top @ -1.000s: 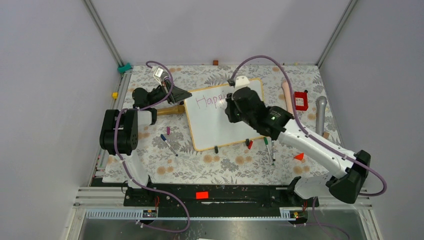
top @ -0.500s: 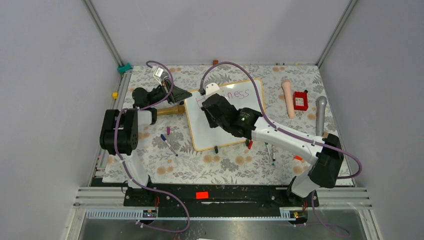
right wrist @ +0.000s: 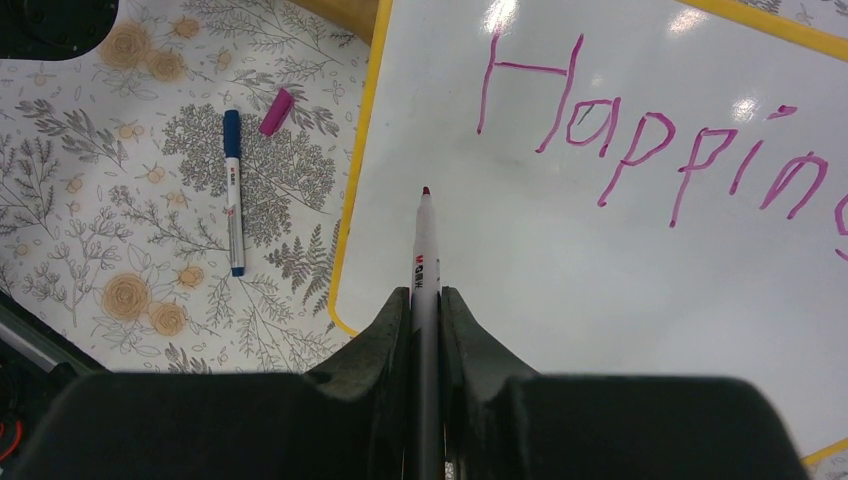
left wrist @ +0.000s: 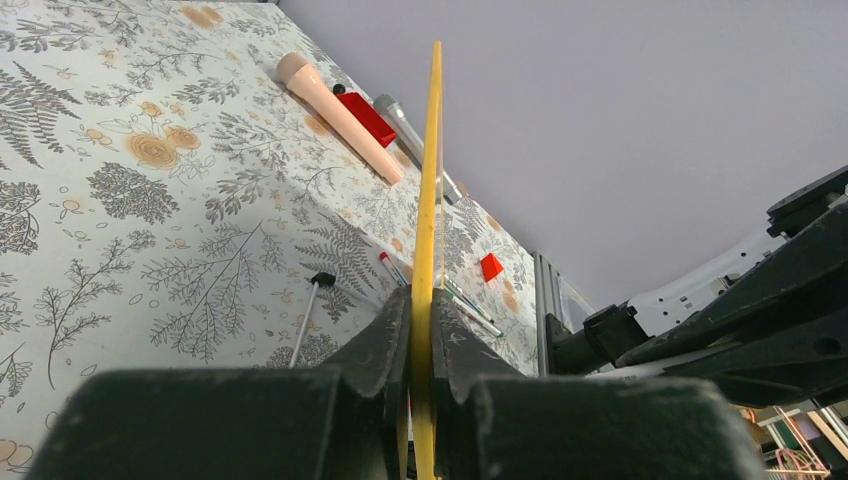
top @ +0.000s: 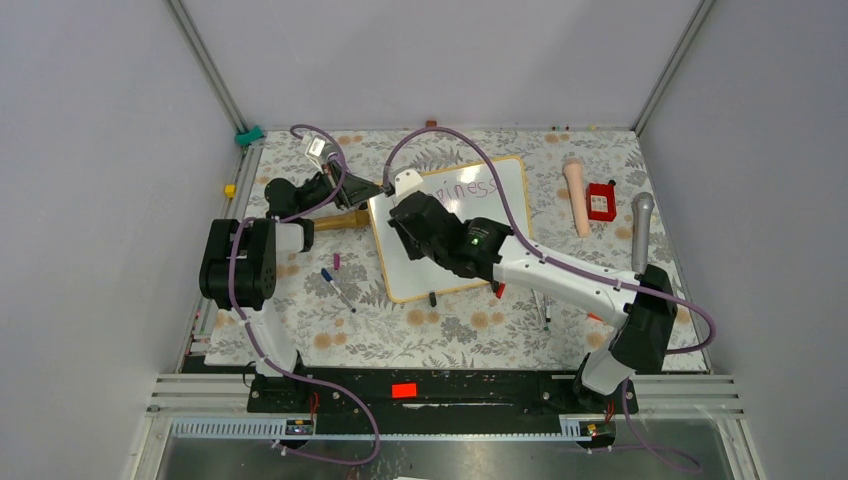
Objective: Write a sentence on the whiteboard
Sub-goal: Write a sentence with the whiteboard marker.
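Observation:
The whiteboard (top: 505, 215) lies tilted on the flowered table. My left gripper (top: 365, 190) is shut on its left yellow rim, which shows edge-on between the jaws in the left wrist view (left wrist: 432, 180). The sentence (top: 468, 188) is pink lettering along the board's top; the right wrist view shows "Happin" (right wrist: 640, 140). My right gripper (top: 412, 222) is over the board's left part, shut on a white marker (right wrist: 424, 250). The marker's red tip points at bare board (right wrist: 600, 300) below the "H".
A blue marker (top: 337, 288) and a pink cap (top: 337, 261) lie left of the board. A golden-brown cylinder (top: 340, 218) lies by the left gripper. A peach cylinder (top: 575, 195), a red box (top: 601, 200) and a grey microphone (top: 640, 230) lie to the right. Loose markers (top: 540, 305) lie near the board's front.
My right gripper has moved left with the marker, from the first line to below the "H". The lettering has grown from "Happi" to end in "ness". The left arm has not moved.

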